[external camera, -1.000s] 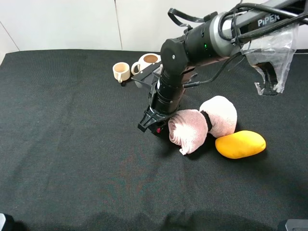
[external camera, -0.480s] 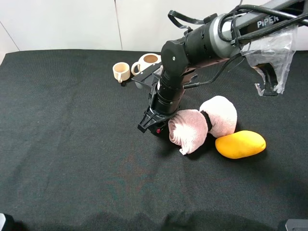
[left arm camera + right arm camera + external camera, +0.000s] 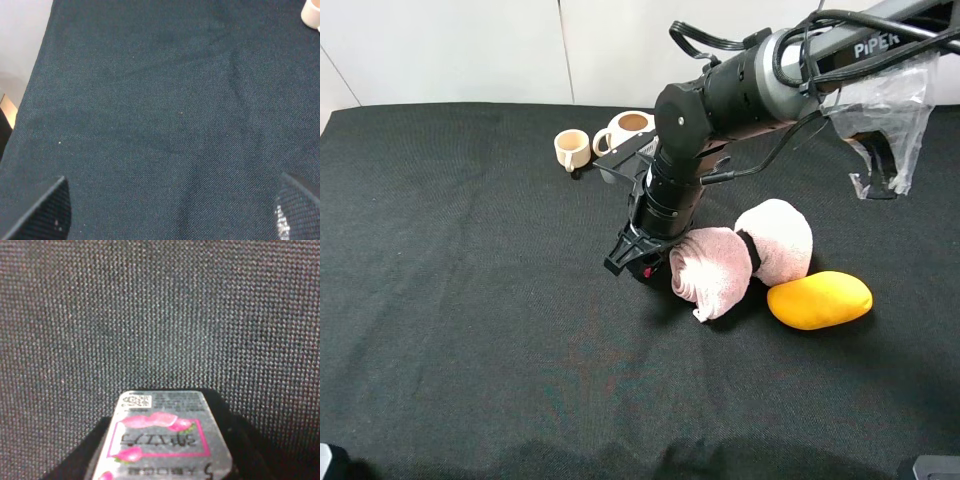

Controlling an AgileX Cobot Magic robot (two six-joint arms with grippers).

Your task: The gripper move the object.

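My right gripper [image 3: 632, 258] hangs low over the black cloth, at the end of the thick black arm [image 3: 720, 100] that reaches in from the upper right. It is shut on the object [image 3: 648, 269], of which only a small pink-red spot shows under the claw in the high view. In the right wrist view the object [image 3: 162, 437] is a small tin with a pale face and pink print, dark finger shapes on both sides. It sits right beside a pink rolled towel [image 3: 712, 270]. My left gripper [image 3: 170, 215] is open above bare cloth.
The other end of the pink rolled towel [image 3: 778, 240] and a yellow mango [image 3: 819, 299] lie right of the gripper. Two beige cups [image 3: 572, 149] [image 3: 628, 128] stand behind the arm, one [image 3: 312, 14] at the left wrist view's edge. A crumpled plastic bag [image 3: 885, 120] hangs at upper right.
My right gripper, with the object in it, has stayed in place. Nothing else has moved either.
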